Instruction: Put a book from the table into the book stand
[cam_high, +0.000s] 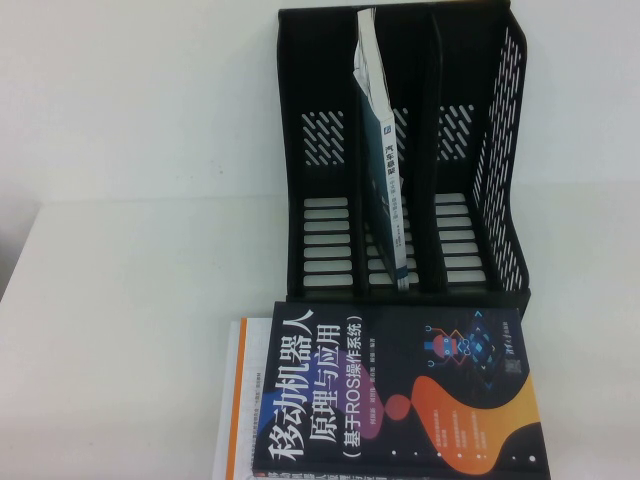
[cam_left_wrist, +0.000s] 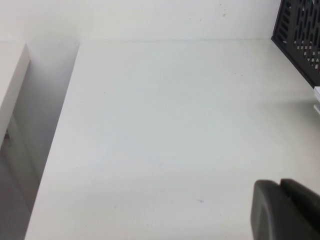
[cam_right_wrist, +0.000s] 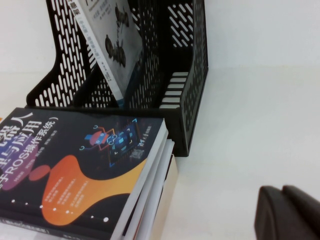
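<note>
The book (cam_high: 383, 150), a white paperback with a teal-blue spine band, stands leaning in the middle slot of the black book stand (cam_high: 312, 110) at the back of the white table (cam_high: 130, 300). The right wrist view shows the book (cam_right_wrist: 111, 42) inside the stand (cam_right_wrist: 192, 75). Neither arm appears in the high view. My left gripper (cam_left_wrist: 280, 183) hangs shut over bare table to the left of the stand (cam_left_wrist: 300, 35), holding nothing. My right gripper (cam_right_wrist: 281, 189) is shut and empty over the table (cam_right_wrist: 240, 125), to the right of the book pile.
A dark navy book with orange shapes (cam_high: 400, 390) lies on top of a white book with an orange edge (cam_high: 237, 400) at the table's front, just before the stand. The table's left edge (cam_left_wrist: 55, 150) drops off beside my left gripper.
</note>
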